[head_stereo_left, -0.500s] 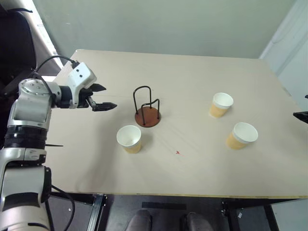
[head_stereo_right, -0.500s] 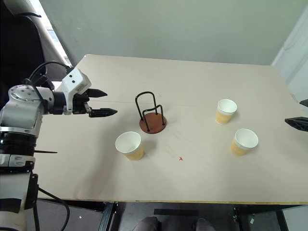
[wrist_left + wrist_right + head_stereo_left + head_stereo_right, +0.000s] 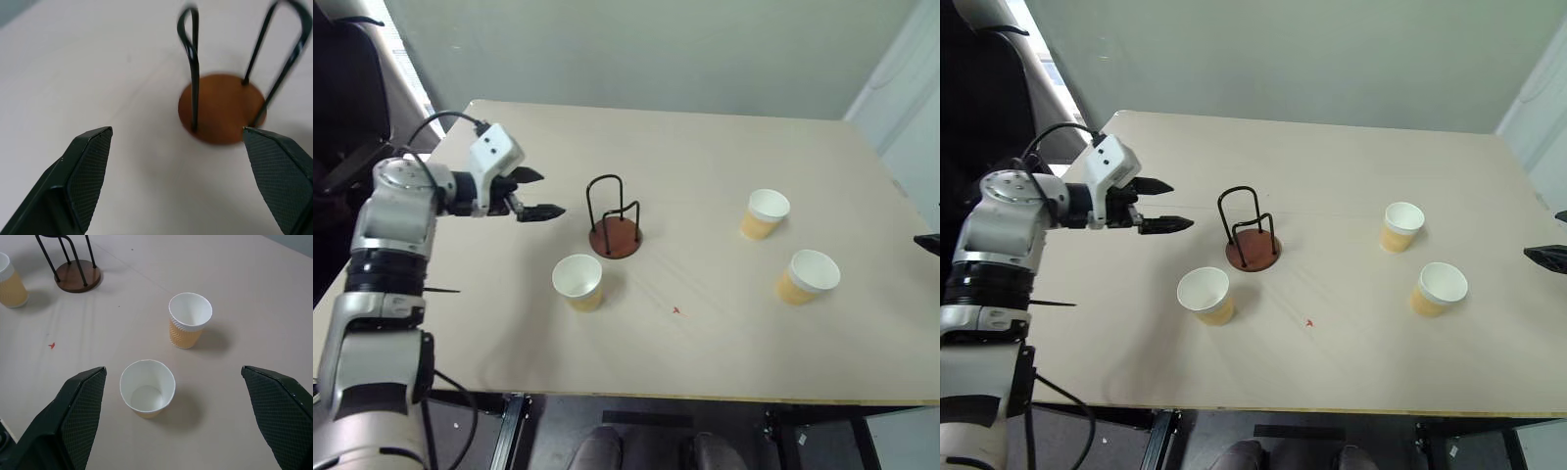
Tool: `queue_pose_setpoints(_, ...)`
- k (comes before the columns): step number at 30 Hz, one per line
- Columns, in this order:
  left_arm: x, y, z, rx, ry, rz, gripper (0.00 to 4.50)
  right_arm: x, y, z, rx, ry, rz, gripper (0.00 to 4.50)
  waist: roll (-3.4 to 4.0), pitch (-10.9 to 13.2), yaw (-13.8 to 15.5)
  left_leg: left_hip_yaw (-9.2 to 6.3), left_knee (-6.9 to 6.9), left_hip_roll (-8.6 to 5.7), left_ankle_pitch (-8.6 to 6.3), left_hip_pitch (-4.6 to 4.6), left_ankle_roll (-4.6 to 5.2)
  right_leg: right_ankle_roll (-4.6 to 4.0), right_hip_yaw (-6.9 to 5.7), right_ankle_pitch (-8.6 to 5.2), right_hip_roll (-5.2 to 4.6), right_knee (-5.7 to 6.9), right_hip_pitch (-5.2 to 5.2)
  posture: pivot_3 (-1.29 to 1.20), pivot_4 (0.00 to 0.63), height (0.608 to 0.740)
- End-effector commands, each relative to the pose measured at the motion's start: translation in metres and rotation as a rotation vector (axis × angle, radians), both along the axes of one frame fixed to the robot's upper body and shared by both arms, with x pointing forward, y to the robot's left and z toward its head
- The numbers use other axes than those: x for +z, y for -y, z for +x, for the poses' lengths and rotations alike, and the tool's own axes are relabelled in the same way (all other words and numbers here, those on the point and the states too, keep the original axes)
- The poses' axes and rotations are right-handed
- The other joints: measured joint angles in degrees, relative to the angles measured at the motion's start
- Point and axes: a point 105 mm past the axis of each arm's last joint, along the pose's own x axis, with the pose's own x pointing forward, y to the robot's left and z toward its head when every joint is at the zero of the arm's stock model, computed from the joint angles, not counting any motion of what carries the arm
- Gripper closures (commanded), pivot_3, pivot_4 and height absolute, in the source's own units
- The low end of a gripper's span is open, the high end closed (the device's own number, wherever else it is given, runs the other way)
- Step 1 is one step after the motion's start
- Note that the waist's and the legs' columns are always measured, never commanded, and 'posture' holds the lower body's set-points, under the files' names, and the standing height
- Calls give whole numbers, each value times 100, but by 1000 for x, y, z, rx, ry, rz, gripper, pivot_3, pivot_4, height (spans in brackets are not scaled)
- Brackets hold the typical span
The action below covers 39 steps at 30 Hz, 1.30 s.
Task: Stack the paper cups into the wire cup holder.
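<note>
The wire cup holder, a brown disc with black wire hoops, stands empty mid-table. Three tan paper cups stand upright on the table: one just in front of the holder to its left, and two at the right. My left gripper hovers open and empty left of the holder, pointing at it; its wrist view has the holder's base ahead between the fingers. My right gripper is open and empty at the table's right edge, facing the two right cups.
The light wooden table carries a small red mark in front of the holder. A dark chair stands beyond the table's left edge, and a wall runs behind the table.
My left gripper has moved right, closer to the holder, still open. The cups and holder have stayed put, and the right gripper has hardly moved.
</note>
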Motion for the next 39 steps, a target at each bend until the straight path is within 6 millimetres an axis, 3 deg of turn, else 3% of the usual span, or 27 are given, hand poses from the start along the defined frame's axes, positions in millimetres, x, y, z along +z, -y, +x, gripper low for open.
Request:
queue_pose_setpoints(1,4,11,2,-40,18,13,0,16,2,-15,-29,49,-35,21,0,0,-4,3,0,1,-1,0,1,0,0,0,1,0,-1,0,150,740)
queue_pose_setpoints(9,1,19,22,-9,45,27,0,11,7,-35,-89,40,-29,21,-3,2,-14,10,1,3,-5,-2,5,0,1,0,4,-1,-1,0,150,740)
queue_pose_setpoints(17,-16,48,39,-20,19,-19,0,10,6,-46,-126,46,-29,21,-5,3,-6,11,27,-2,-13,-3,19,4,-2,-1,7,-3,15,0,150,740)
queue_pose_setpoints(23,-16,53,52,52,54,-37,0,9,7,-52,-148,43,-34,21,-8,5,-6,15,34,-4,-15,-7,21,11,-1,-2,18,-6,16,0,150,740)
queue_pose_setpoints(26,-14,55,54,54,58,-53,574,9,7,-54,-150,41,-35,0,-8,5,-6,17,37,-10,-16,-5,23,21,2,-7,23,-7,20,0,150,740)
queue_pose_setpoints(36,-8,53,52,40,61,-62,4440,9,8,-52,-152,39,-41,0,-9,5,0,19,44,-20,-17,-5,26,35,3,-15,28,-9,21,0,150,740)
queue_pose_setpoints(39,-5,56,50,20,53,-79,4476,6,7,-49,-146,35,-41,0,-8,5,0,24,45,-20,-17,0,26,39,3,-18,34,-10,22,0,150,740)
